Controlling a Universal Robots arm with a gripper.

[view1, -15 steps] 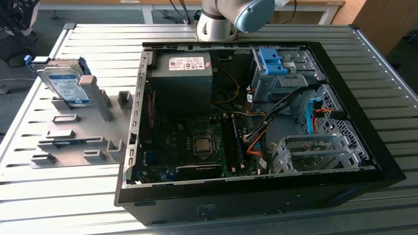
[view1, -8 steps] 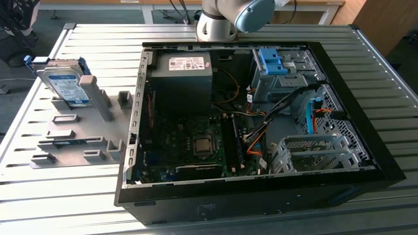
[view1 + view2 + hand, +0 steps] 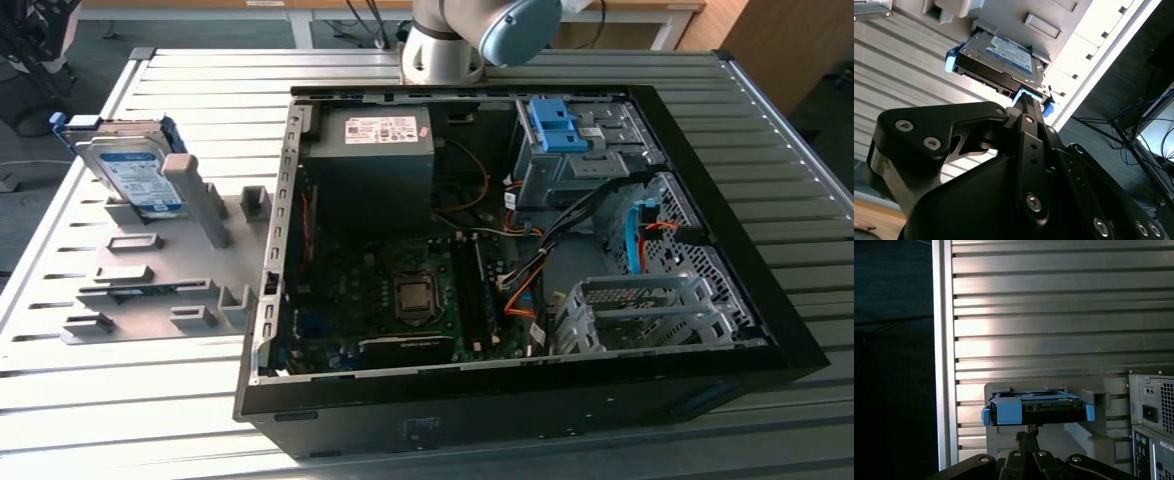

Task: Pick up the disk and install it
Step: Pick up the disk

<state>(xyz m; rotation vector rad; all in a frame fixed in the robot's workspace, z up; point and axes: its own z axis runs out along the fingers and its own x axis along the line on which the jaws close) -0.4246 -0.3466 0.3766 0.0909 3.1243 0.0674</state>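
Disk (image 3: 134, 170) (image 3: 999, 60) standing on edge, slightly tilted, in slot of grey holder plate (image 3: 147, 270). Blue side rails on disk edges. Plate lies on slatted metal table (image 3: 134, 400), at exterior view's left of open computer case (image 3: 747, 300). Gripper (image 3: 1026, 100) (image 3: 1027, 432) in both wrist views: fingers closed together, empty, pointed toward disk, apart from it.

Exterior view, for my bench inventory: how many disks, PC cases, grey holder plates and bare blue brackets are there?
Disk: 1
PC case: 1
Grey holder plate: 1
Bare blue bracket: 1
Total: 4
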